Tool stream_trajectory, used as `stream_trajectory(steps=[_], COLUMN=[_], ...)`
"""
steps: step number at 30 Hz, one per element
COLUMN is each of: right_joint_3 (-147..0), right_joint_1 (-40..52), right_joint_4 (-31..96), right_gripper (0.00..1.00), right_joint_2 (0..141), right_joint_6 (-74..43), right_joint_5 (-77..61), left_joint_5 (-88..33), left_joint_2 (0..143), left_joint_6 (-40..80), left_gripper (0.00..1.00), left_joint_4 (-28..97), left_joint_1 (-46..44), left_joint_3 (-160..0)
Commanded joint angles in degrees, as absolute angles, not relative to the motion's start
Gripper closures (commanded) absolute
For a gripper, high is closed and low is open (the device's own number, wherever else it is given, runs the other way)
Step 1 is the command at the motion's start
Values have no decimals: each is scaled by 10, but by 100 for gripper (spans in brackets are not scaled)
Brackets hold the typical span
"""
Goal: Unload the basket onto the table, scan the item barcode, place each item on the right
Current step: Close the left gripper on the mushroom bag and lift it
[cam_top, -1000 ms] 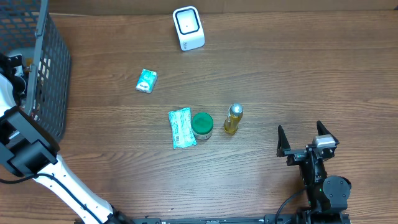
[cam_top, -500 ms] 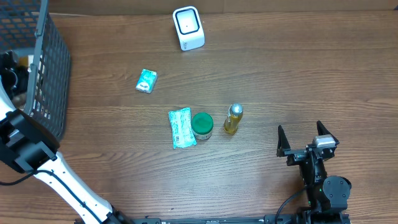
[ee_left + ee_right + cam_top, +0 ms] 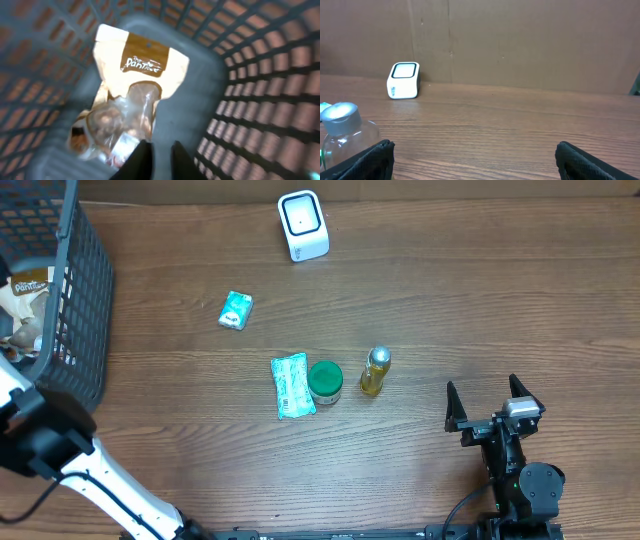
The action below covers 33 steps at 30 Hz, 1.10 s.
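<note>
The brown wood table (image 3: 450, 300) filled most of the top view. A dark basket (image 3: 85, 290) made of mesh stood at its left end. The left arm (image 3: 40, 440) reached up beside the basket. The left gripper (image 3: 160, 146) hung over the basket, well above the low end of a snack bag (image 3: 135, 85). Its two fingers were close together with only a thin gap, and they were clear of the bag. The bag was tan and white with a brown label, and it lay flat on the basket floor. The right gripper (image 3: 483, 392) sat low near the right end of the table, with its fingers spread wide and nothing between them. A white scanner (image 3: 303, 225) stood at the far edge of the table, well apart from the basket. Near the middle lay a pale green packet (image 3: 292, 386), touching a round green tub (image 3: 325, 381). A small yellow bottle (image 3: 375, 372) with a silver cap stood just beside the tub. A little green pack (image 3: 236, 310) lay between the scanner and the packet.
</note>
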<state>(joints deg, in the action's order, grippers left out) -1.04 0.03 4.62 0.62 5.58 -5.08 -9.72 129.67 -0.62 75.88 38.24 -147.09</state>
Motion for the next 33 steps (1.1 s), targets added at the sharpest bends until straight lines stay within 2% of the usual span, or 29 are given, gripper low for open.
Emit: stream_trajectory(steps=[1, 4, 5, 6, 16, 24, 33], right_joint_3=[-4, -4, -4, -4, -4, -4, -4], right_joint_1=[-1, -1, -1, -1, -1, -1, -1], right_joint_4=[44, 44, 44, 44, 44, 44, 44], right_gripper=[0, 0, 0, 0, 0, 0, 0], right_joint_2=[2, 2, 2, 2, 2, 2, 2], right_joint_6=[57, 57, 57, 57, 57, 57, 57], right_joint_5=[-46, -46, -46, -46, -46, -46, -46], left_joint_5=[-58, -9, -4, -4, -43, 39, 40], left_joint_2=[1284, 1298, 1301, 1304, 1308, 1309, 1309], left_joint_6=[35, 46, 45, 45, -9, -13, -18], left_gripper=[57, 16, 6, 0, 0, 0, 0], left_joint_4=[790, 798, 792, 780, 651, 567, 462], left_joint_1=[381, 381, 381, 381, 373, 363, 364], left_joint_3=[-1475, -1434, -1415, -1390, -1256, -1172, -1040])
